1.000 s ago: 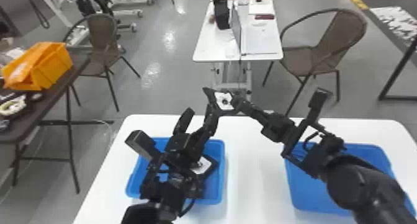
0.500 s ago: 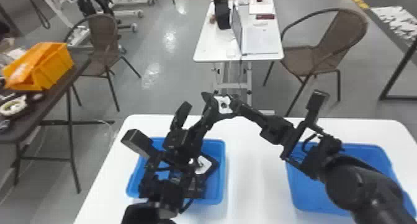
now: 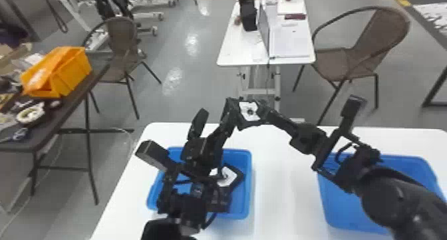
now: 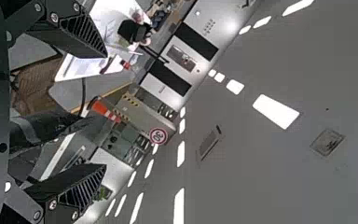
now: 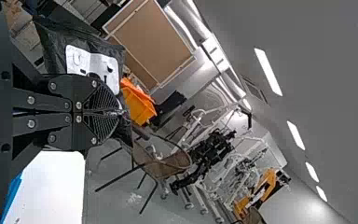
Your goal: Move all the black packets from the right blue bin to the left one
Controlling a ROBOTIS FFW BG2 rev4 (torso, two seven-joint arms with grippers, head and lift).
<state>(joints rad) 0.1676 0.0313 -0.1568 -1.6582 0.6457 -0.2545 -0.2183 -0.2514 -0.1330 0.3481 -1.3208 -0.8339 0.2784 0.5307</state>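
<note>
Black packet, beyond left bin.
Your right gripper pinches it (firmly closed); your left gripper, above the bin, gapes empty.

White table with left blue bin and right blue bin on top

Left arm obstructs left bin; right arm spans right bin; bare tabletop open between.

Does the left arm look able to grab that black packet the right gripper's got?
Probably yes: the left gripper is open, with the black packet between its fingers and nothing visible blocking them, though the right gripper is shut on the packet.
</note>
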